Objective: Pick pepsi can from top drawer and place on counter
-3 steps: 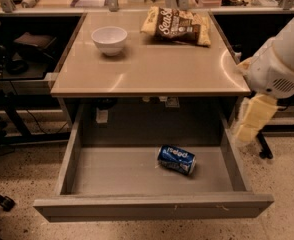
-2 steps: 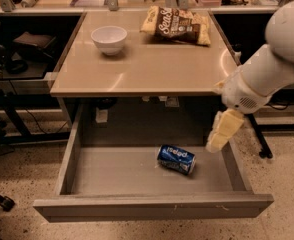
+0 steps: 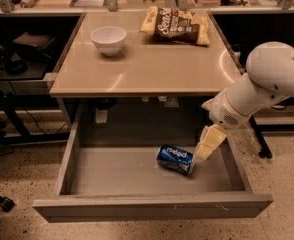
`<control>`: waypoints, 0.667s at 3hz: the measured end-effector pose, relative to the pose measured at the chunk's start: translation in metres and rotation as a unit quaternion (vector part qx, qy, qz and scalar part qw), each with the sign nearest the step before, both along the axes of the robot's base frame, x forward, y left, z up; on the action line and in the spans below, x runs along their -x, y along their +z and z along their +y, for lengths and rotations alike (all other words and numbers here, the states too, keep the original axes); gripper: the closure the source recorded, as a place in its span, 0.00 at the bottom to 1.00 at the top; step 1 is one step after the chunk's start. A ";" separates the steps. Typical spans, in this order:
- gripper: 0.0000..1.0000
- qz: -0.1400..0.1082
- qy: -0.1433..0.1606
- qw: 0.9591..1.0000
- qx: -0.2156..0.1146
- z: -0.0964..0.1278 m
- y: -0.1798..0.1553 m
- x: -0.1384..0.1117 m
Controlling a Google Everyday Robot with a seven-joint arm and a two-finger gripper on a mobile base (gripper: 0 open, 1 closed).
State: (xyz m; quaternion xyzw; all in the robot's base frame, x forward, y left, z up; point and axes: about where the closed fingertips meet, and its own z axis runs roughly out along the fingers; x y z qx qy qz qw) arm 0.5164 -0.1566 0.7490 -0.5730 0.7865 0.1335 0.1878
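Since the earlier frame, the arm has swung left and down, placing the end effector (image 3: 210, 143) over the open top drawer (image 3: 112, 176), just beside the right end of the pepsi can (image 3: 176, 159). It is open; any contact with the can cannot be determined. The can lies on its side on the drawer floor, right of centre. The bench (image 3: 152, 66) carries a white bowl (image 3: 108, 39) and a chip bag (image 3: 177, 25).
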 end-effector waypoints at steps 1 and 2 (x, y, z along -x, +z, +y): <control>0.00 0.007 -0.006 1.000 0.000 0.005 -0.010 -0.002; 0.00 0.023 -0.017 1.000 -0.013 0.031 -0.044 -0.012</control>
